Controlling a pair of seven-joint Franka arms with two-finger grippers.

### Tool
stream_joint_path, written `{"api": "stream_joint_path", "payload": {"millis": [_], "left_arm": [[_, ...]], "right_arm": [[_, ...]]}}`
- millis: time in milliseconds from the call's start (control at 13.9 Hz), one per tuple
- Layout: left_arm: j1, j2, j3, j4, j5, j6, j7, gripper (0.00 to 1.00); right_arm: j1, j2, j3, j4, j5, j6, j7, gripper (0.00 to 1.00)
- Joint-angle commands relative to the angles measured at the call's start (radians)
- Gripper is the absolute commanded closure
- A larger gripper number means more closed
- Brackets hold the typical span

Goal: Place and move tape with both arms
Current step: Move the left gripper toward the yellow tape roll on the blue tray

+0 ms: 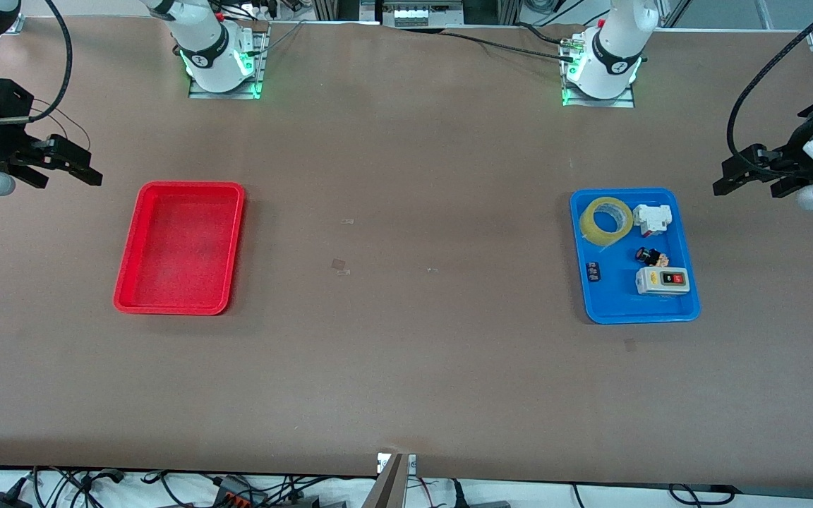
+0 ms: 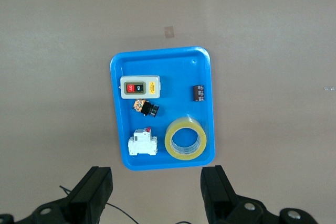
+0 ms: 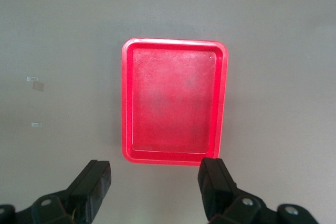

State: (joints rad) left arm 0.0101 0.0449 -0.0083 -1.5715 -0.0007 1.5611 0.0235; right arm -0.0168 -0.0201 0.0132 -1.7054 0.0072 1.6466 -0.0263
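Tape [image 1: 607, 221], a yellow roll, lies flat in a blue tray [image 1: 611, 307] toward the left arm's end of the table, at nine o'clock from a white breaker [image 1: 652, 218]. Left gripper [image 1: 745, 174] hovers beside that tray, fingers apart. Right gripper [image 1: 68, 166] hovers near an empty red tray [image 1: 131, 296], fingers apart.

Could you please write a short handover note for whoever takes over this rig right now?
Left tool: open, holding nothing, up in the air at the left arm's end of the table, beside the blue tray; that arm waits.
Right tool: open, holding nothing, up at the right arm's end, beside the red tray; also waiting.
Tape: in the blue tray, in the corner nearest the arm bases, beside a white breaker.
Done: nothing; the tape is untouched.
Left: pick the tape up and move it; the red tray, likely the target, holds nothing.
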Motion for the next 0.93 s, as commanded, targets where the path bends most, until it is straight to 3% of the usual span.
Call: {"api": "stream_joint_path", "payload": {"millis": [0,503,718,862], "left_arm": [[-0.005,-0.007,-0.001,0.008,0.013,-0.019,-0.008,0.00],[0.004,0.003,-0.002,-0.019,0.015,-0.030,-0.007,0.00],[0.005,-0.002,-0.002,-0.118,0.015,0.015,-0.002,0.00],[0.007,-0.032,-0.002,-0.281,0.015,0.156,0.004,0.00]], "right_arm": [[0.001,-0.038,0.004,-0.029,-0.012,-0.007,-0.012,0.00],[0.001,-0.037,0.004,-0.025,-0.009,-0.010,-0.006,0.00],[0.001,-0.035,0.004,-0.019,-0.007,-0.011,-0.006,0.00],[0.001,-0.035,0.004,-0.017,-0.007,-0.010,-0.004,0.00]]}}
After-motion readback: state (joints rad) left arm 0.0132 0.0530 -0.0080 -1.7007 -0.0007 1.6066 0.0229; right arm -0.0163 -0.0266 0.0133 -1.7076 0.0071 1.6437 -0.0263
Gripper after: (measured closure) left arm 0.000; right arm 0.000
